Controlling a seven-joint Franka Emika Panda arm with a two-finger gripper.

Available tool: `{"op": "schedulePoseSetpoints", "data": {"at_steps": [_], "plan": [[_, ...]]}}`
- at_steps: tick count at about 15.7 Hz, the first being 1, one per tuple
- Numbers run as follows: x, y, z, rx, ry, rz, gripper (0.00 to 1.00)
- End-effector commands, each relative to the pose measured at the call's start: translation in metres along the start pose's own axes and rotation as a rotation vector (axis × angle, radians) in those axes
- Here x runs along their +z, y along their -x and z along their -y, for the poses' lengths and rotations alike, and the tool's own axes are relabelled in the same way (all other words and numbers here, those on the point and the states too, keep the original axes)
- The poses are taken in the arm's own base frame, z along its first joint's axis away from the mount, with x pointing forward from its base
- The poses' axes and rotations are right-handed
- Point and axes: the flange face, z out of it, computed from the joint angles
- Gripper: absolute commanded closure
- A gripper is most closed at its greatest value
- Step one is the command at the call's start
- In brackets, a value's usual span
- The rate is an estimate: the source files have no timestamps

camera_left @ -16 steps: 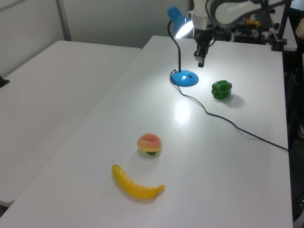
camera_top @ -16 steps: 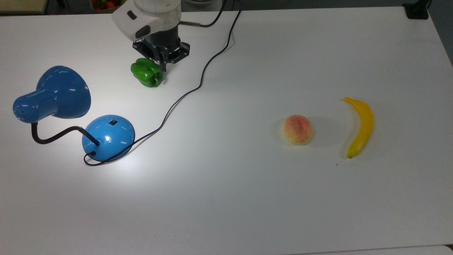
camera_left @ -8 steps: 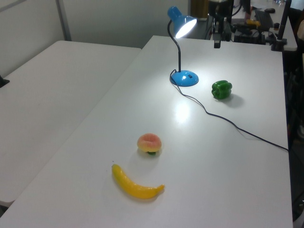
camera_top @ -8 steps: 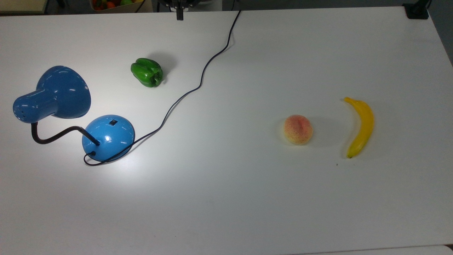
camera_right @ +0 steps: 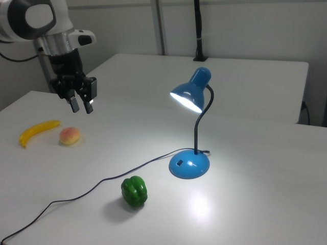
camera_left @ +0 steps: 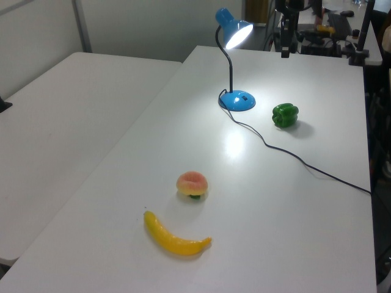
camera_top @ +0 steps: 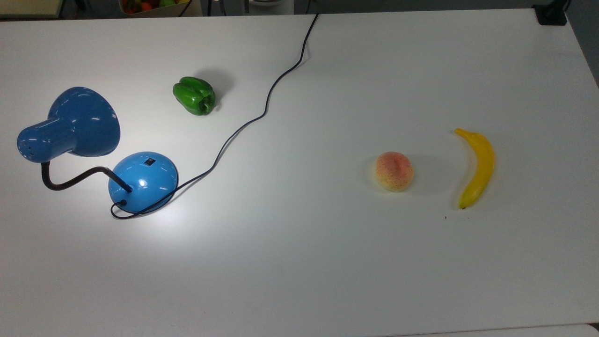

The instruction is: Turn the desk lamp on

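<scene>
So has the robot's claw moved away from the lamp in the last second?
Yes. In the left view the gripper has gone from just above the desk lamp base to beyond the table's far edge.

A white table (camera_top: 327, 262) carries three pieces of fruit and vegetable, all well apart from one another except for one pair; a green bell pepper (camera_top: 194, 96) lies on its side toward the top view's left, casting a soft shadow behind it; a peach (camera_top: 394, 171), pink and yellow, sits toward the top view's right; just beside it, further to the top view's right, lies a curved yellow banana (camera_top: 476, 166); the two do not touch; in the left view a second white table (camera_left: 55, 128) stands alongside, across a narrow gap.
</scene>
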Motion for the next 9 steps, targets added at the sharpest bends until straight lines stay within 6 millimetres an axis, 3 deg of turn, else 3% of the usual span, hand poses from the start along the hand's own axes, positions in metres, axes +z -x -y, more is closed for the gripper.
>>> {"op": "schedulePoseSetpoints", "data": {"at_steps": [1,4,9], "plan": [[-0.018,0.01,-0.01,0.006,-0.002,-0.018,0.0],[-0.029,0.008,-0.019,0.026,-0.001,-0.043,0.0],[-0.033,0.014,-0.035,0.059,-0.004,-0.041,0.0]]}}
